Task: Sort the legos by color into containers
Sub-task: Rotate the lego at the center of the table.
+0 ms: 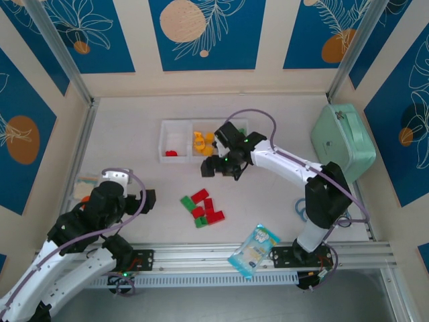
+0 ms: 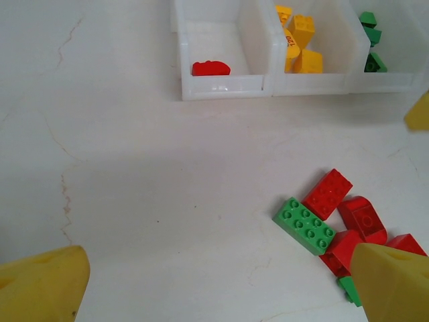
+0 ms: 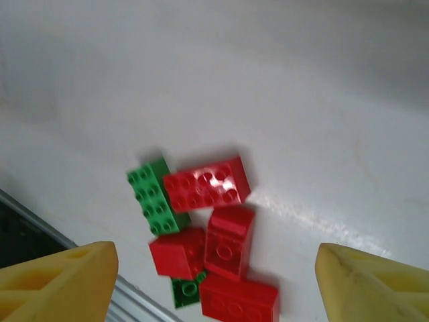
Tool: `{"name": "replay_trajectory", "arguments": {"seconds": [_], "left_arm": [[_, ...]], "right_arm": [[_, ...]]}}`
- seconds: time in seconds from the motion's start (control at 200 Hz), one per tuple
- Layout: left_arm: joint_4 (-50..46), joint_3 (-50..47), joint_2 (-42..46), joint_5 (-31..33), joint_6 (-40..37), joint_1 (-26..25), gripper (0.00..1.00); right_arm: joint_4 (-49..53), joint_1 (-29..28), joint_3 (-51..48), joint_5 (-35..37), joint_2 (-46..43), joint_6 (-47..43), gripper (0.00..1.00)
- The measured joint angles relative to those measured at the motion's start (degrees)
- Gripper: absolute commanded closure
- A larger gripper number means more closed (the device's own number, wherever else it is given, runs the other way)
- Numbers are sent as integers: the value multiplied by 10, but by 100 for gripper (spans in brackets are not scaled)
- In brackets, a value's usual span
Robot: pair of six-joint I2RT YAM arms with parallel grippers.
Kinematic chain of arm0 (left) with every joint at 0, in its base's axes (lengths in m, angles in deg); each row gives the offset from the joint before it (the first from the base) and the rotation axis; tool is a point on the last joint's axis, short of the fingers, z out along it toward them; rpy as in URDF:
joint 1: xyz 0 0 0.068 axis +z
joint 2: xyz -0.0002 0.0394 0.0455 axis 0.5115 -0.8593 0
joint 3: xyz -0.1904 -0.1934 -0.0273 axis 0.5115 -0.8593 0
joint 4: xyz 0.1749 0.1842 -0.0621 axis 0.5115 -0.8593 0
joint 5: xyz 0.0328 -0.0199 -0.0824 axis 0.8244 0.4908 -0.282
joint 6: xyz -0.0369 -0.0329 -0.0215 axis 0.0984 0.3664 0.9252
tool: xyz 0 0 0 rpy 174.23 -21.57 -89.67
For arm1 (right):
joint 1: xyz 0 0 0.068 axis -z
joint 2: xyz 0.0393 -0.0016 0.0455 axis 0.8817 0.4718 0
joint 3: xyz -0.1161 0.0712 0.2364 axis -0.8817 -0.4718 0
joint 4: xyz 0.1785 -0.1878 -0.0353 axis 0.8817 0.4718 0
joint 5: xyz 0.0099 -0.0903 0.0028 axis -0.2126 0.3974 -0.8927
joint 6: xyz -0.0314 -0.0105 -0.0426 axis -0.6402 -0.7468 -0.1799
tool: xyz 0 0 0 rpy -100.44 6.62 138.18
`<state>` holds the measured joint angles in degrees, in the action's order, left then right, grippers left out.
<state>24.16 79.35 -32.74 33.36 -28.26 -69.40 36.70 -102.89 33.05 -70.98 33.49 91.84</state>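
Note:
A loose cluster of red and green legos (image 1: 202,208) lies on the white table in front of the containers (image 1: 179,126), three joined white bins. The left bin holds a red piece (image 2: 210,68), the middle one yellow-orange bricks (image 2: 301,40), the right one green bricks (image 2: 370,40). My right gripper (image 1: 221,166) hangs open just in front of the bins, above the cluster (image 3: 204,228), nothing between its yellow fingers (image 3: 60,282). My left gripper (image 1: 149,199) is open and empty, left of the green brick (image 2: 305,225), over bare table.
A mint-green case (image 1: 343,141) stands at the right wall. A blue-white snack packet (image 1: 253,249) lies on the front aluminium rail (image 1: 348,253). A small orange-and-white item (image 1: 86,186) sits at the left edge. A blue ring (image 1: 299,210) lies by the right arm's base.

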Motion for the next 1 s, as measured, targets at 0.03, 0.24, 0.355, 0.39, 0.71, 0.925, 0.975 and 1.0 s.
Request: {"name": "replay_trajectory", "arguments": {"seconds": [0.03, 0.24, 0.355, 0.39, 0.71, 0.925, 0.975, 1.0], "left_arm": [[0, 0, 0, 0, 0, 0, 1], [3, 0, 7, -2, 0, 0, 1], [2, 0, 12, -7, 0, 0, 0], [3, 0, 13, -9, 0, 0, 1], [6, 0, 28, -15, 0, 0, 1], [7, 0, 29, -15, 0, 0, 1], [7, 0, 29, -15, 0, 0, 1], [7, 0, 29, -15, 0, 0, 1]], "right_arm": [[0, -4, -5, -5, 4, 3, 24], [-37, -38, -11, -25, 55, 66, 26], [-61, -57, -13, -23, 92, 112, 26], [-67, -63, -14, -21, 102, 124, 26], [-75, -74, 3, -7, 154, 191, 34], [-80, -71, 44, -7, 183, 198, 40], [-98, -69, 50, -9, 188, 198, 41], [-109, -67, 53, -11, 193, 198, 41]]}}
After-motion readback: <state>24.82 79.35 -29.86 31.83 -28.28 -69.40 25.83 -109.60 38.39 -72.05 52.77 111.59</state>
